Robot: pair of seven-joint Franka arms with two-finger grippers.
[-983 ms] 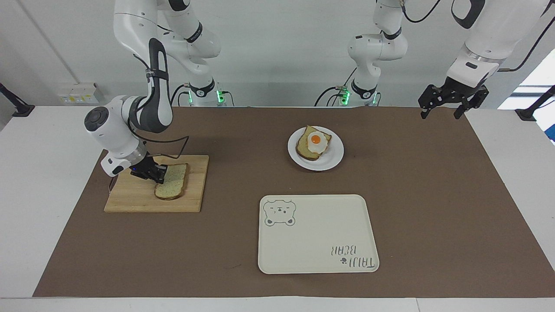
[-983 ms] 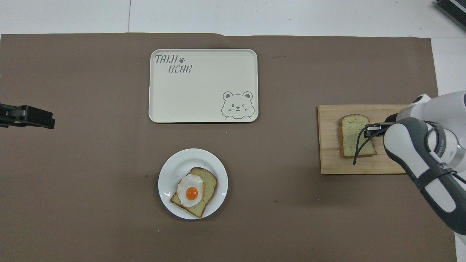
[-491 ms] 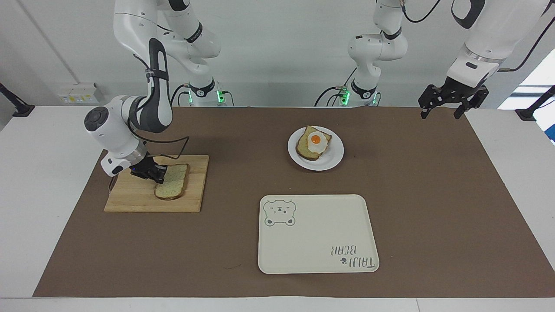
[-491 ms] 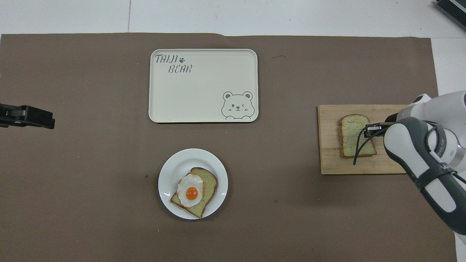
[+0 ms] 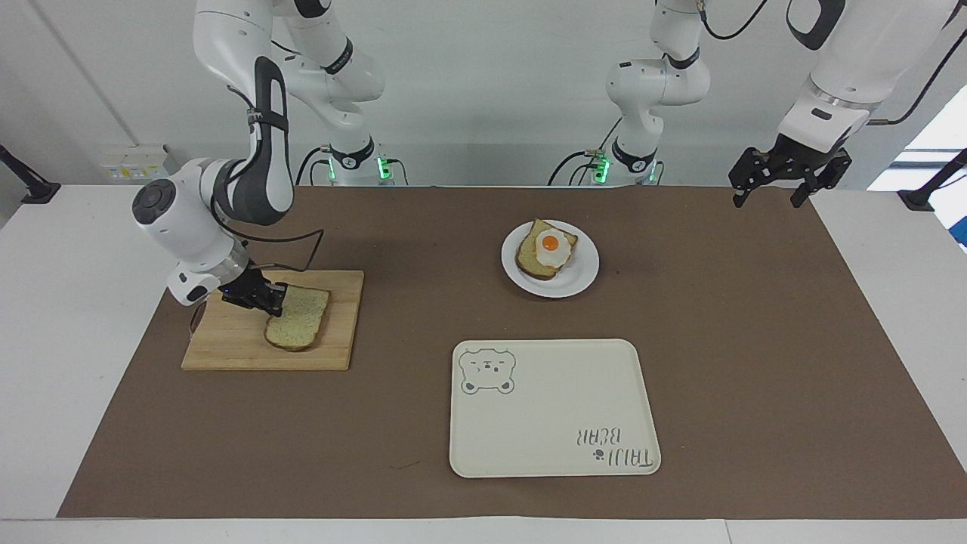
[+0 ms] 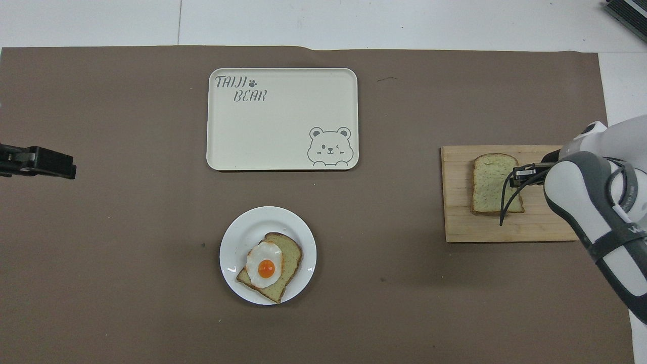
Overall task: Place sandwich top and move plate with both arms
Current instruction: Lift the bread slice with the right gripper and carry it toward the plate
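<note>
lifting sandwich top (image 5: 297, 319) off board (image 5: 227, 349)

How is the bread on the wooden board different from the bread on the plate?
The sandwich top is bare; the egg slice carries a fried egg. The sandwich top is over the wooden board, gripped by the right claw; the egg slice lies untouched on the plate. Both have brown crusts.

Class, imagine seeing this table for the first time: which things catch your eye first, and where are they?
The orange-yolked fried egg on a bread slice sits on the small round white plate near the robots. At the right arm's end, the right gripper holds the plain tan speckled bread slice over the wooden cutting board.
</note>
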